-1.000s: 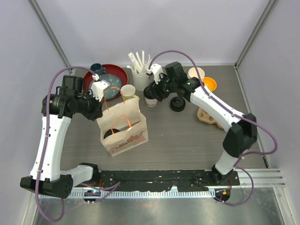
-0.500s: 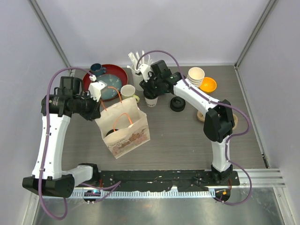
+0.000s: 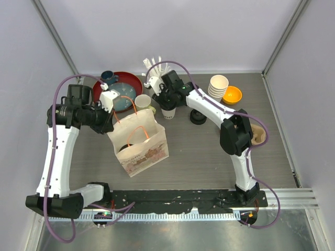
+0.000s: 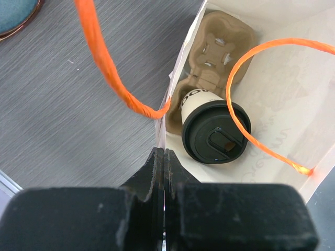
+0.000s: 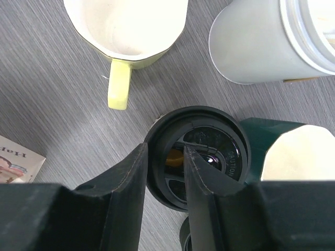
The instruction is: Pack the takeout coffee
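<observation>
One lidded cup [image 4: 214, 138] stands inside the paper bag [image 4: 293, 78], with the left pincer [image 4: 164, 157] pressed together at the bag's rim. The other cup [image 5: 220, 141] stands upper centre in the overhead view, and the right pincer [image 5: 165, 157] has its jaws apart over the lid's edge. Closing off-centre could pop the lid or tip the cup against the yellow mug [image 5: 125, 31]; the bench [image 3: 199, 157] is grey wood-grain, and pale walls [image 3: 157, 31] stand close round.

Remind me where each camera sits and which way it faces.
Top external: fixed above and behind the arms, facing down on the table; both arms show, bases at the bottom.
Left wrist: on the left wrist, facing down past the left gripper, shut on the paper bag's rim, onto a lidded cup in a cardboard carrier inside.
Right wrist: on the right wrist, facing down past the right gripper, jaws apart, onto the second lidded cup beside a yellow mug.
Shared: top external and right wrist both show that cup and mug.
</observation>
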{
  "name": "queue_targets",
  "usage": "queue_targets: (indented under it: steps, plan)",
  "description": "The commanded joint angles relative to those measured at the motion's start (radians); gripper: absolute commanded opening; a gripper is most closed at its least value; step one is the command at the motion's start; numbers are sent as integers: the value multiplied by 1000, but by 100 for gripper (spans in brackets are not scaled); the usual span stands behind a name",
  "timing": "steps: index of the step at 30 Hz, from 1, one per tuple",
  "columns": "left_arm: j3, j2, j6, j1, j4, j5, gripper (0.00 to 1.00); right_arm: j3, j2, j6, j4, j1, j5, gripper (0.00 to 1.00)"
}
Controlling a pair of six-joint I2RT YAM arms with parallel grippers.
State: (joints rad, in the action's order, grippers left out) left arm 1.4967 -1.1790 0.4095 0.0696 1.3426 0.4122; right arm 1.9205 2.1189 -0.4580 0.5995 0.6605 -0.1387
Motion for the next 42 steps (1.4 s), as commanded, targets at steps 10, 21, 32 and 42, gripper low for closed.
queue_targets:
  steps: [10, 21, 32, 42]
  plan:
    - [16, -13, 28, -11, 3, 60, 0, 3, -25, -39, 14, 7, 54, 5]
    - [-1, -21, 29, -11, -25, 132, 0, 72, -178, 97, 112, 7, 69, 1]
    - [-1, -65, 25, -7, -71, 253, 0, 191, -430, 206, 318, 65, 235, 1]
    - [0, -73, 38, 21, -89, 289, 0, 425, -478, 257, 517, 373, 315, 1]
